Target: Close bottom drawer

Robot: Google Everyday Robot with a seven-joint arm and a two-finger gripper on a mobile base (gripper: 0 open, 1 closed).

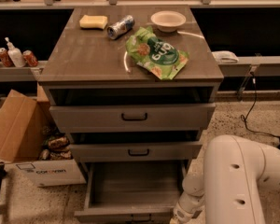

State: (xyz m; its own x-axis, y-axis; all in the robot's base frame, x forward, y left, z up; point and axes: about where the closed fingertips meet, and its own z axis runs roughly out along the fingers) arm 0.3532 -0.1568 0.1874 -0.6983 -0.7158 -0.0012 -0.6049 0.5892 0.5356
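Observation:
The bottom drawer [130, 190] of the grey wood-grain cabinet is pulled far out, and its grey box interior shows. Its front panel [126, 213] lies at the bottom edge of the view. My white arm [238, 181] fills the lower right. Its wrist reaches down beside the drawer's right front corner [189, 206]. The gripper itself is below the frame edge and hidden. The middle drawer [137, 150] and the top drawer [133, 116] stand slightly open above it.
On the cabinet top lie a green chip bag [156, 55], a can [120, 27], a yellow sponge [93, 21] and a white bowl [168, 20]. A cardboard box [23, 139] stands on the floor at the left. A cable [249, 111] runs along the floor at the right.

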